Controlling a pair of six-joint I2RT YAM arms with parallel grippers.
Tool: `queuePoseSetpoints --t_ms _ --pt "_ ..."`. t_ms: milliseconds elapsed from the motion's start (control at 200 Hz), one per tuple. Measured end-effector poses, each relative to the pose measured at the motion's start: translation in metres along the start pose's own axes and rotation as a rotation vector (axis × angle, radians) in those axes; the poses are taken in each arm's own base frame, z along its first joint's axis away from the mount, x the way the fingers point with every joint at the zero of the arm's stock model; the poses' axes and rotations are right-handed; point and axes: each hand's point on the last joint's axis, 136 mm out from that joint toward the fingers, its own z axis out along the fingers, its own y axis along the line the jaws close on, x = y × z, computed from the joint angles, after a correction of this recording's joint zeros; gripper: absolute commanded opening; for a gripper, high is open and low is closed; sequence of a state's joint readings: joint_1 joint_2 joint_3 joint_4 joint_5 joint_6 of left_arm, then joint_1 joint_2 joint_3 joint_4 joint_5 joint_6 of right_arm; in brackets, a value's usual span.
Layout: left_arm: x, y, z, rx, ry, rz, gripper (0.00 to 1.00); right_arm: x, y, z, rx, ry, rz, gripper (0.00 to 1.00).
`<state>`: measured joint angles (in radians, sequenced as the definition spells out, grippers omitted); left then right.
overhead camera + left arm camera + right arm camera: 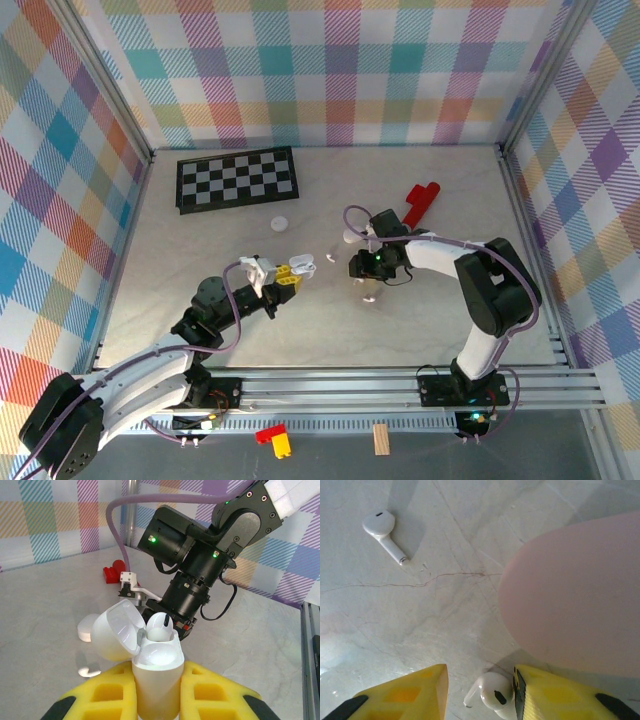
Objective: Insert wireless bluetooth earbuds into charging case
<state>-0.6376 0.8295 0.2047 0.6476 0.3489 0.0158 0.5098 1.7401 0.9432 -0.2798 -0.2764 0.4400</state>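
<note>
Grey marbled counter (300,330) carries everything you have left to collect. By my reading you are about a third of the way through.

The pink cable (575,600) sits as a soft blur just beside your right tool (480,680) and plays no part for now.

Your left tool (156,685) is clamped on the white charging case (156,672) and holds it upright. Its lid (117,632) is hinged open and leans to the left in the left wrist view.

One seated earbud (161,625) is already in its well, head up and stem down, with its long axis running along the case's height. The second well looks unfilled.

Your right tool stands with its yellow fingers (545,690) partly open, low over the counter. The near earbud (492,695) lies between them, touching the right finger but not pinched. Its head is toward that finger and its stem slants down-left in the right wrist view.

A far earbud (382,530) lies flat, well apart from the tool, with its head up-left and its stem pointing down-right.
</note>
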Motion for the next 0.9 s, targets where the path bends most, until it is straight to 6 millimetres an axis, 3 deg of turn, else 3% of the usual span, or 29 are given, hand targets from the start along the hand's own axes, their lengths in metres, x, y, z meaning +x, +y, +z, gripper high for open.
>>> queuePoseSetpoints --t_ms 485,895 --pt "0.003 0.002 0.001 -0.005 0.011 -0.004 0.11 0.006 -0.001 0.000 -0.007 0.016 -0.026 0.25" --pt "0.005 0.002 0.001 -0.007 0.021 -0.008 0.11 0.010 -0.003 0.001 -0.002 0.025 -0.030 0.23"
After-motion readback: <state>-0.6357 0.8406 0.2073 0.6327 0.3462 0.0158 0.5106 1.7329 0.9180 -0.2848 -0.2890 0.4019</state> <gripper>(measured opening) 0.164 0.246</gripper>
